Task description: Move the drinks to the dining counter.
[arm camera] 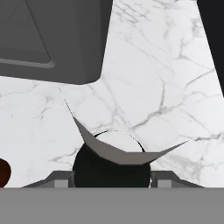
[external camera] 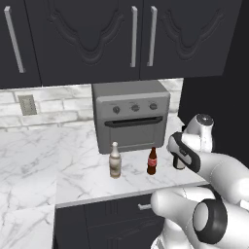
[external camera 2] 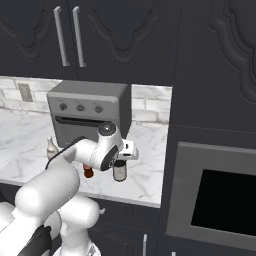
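1. Gripper: lowered from above over the black bottle, fingers either side of it; whether they grip cannot be told.
2. Step, judged: grasping the first drink; next, secure it and lift straight up.
3. Brown bottle and cream bottle stand before the toaster oven on the worktop.

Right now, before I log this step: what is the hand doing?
Hand: around the dark bottle on the marble worktop; whether it grips cannot be told.
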